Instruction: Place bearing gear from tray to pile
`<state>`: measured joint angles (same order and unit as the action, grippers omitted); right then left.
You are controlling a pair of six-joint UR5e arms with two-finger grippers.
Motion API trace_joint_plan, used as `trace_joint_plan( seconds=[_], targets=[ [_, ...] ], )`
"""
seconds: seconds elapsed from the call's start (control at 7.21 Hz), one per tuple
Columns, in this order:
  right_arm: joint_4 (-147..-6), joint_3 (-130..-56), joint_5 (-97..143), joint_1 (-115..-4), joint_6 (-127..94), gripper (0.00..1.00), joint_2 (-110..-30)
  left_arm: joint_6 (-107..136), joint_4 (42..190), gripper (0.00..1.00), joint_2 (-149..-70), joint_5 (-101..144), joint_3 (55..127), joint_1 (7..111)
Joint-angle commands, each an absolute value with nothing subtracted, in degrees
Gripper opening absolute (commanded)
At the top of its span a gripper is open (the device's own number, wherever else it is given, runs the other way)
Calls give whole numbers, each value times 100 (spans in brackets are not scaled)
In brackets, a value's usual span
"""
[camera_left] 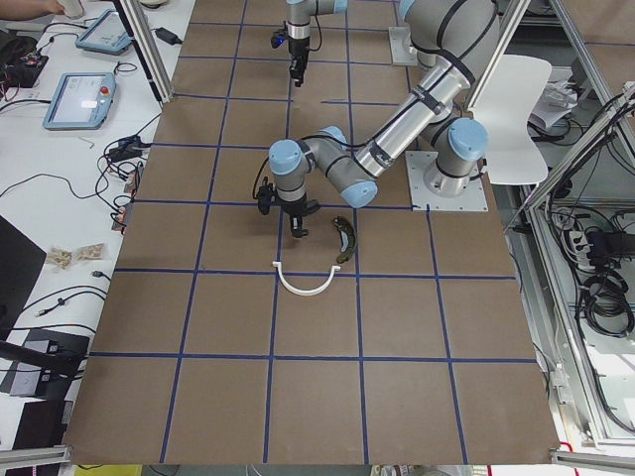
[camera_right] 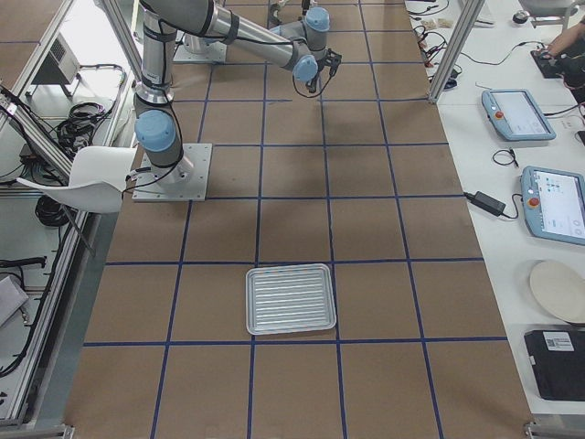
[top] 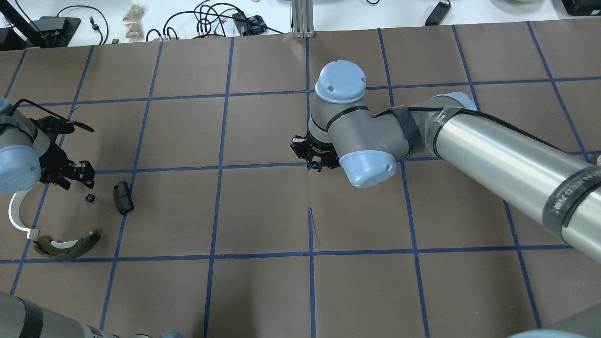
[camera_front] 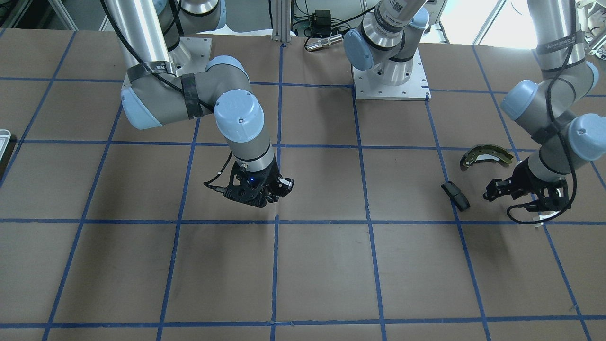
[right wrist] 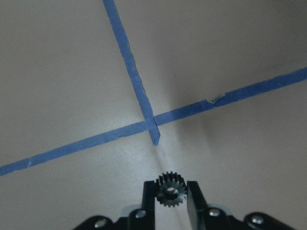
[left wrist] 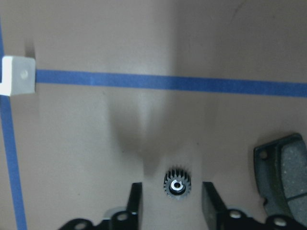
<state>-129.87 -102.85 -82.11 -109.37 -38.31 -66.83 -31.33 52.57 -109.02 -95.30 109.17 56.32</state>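
My right gripper [right wrist: 170,186] is shut on a small black bearing gear [right wrist: 170,192] and holds it above a crossing of blue tape lines near the table's middle [top: 313,163]. A second gear [left wrist: 177,183] lies on the table between the open fingers of my left gripper [left wrist: 171,190], which hangs just above it [top: 73,171]. This gear [top: 90,198] lies in the pile beside the black block [top: 123,197], the white arc [top: 16,216] and the olive brake shoe [top: 65,244]. The silvery tray [camera_right: 291,298] stands far off towards the table's right end.
The table is brown with a blue tape grid. The robot's base plate [camera_front: 390,87] is at the near edge. Cables and tablets [camera_right: 553,201] lie on the white benches beyond the table.
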Motion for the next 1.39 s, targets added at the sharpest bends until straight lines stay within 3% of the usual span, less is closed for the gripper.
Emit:
trace_joint_plan(
  seconds=[0.0, 0.14, 0.69, 0.97, 1.25],
  targets=[
    [-12991, -10214, -8218, -10856, -3797, 100, -6688, -2946, 6392, 100, -10689, -9448, 10112, 6254],
    [-12755, -9917, -8305, -10646, -3553, 100, -6950, -2692, 6851, 100, -10644, -9448, 9768, 6623],
    [-9086, -8439, -8986, -9361, -1392, 100, -8539, 19, 6918, 100, -10765, -9413, 9598, 8625],
    [-8833, -8569, -9132, -9352, -1240, 100, -9016, 977, 6900, 100, -11003, -9194, 9466, 9698],
    [-8921, -8596, -9132, -9316, -864, 100, -8947, 2166, 6429, 100, -11354, -9089, 9492, 10499]
  ],
)
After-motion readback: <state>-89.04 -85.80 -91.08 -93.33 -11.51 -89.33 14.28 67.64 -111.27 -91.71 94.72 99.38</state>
